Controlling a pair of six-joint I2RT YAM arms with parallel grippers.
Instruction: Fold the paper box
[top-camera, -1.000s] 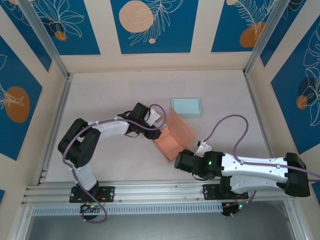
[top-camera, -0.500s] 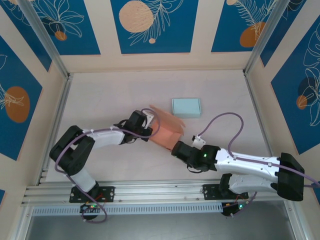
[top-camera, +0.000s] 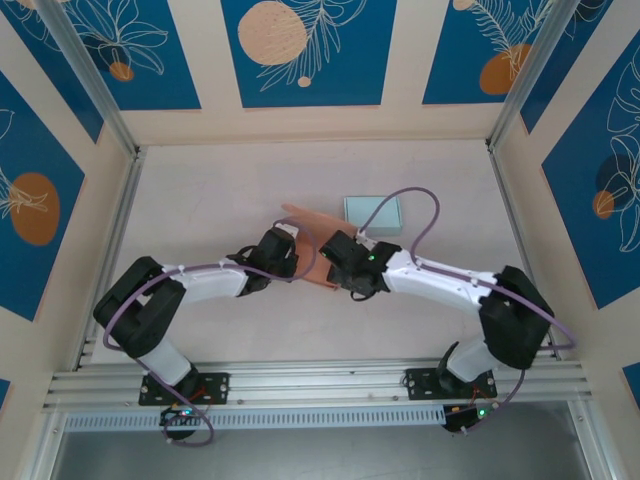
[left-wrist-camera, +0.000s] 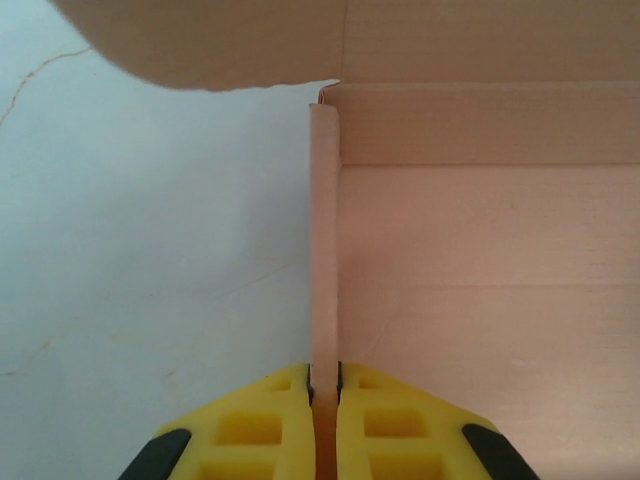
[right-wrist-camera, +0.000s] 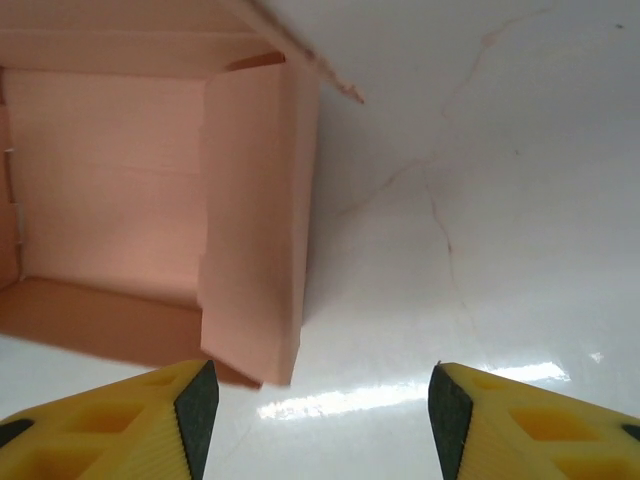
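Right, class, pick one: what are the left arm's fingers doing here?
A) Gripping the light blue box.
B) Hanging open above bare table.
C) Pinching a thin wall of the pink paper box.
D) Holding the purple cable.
C: in the left wrist view the left fingers are shut on the edge of a thin wall of the pink paper box.

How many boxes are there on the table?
2. The peach paper box is in the middle, open and only partly folded. The light blue box sits closed just behind it, farther back. None seem to be hidden.
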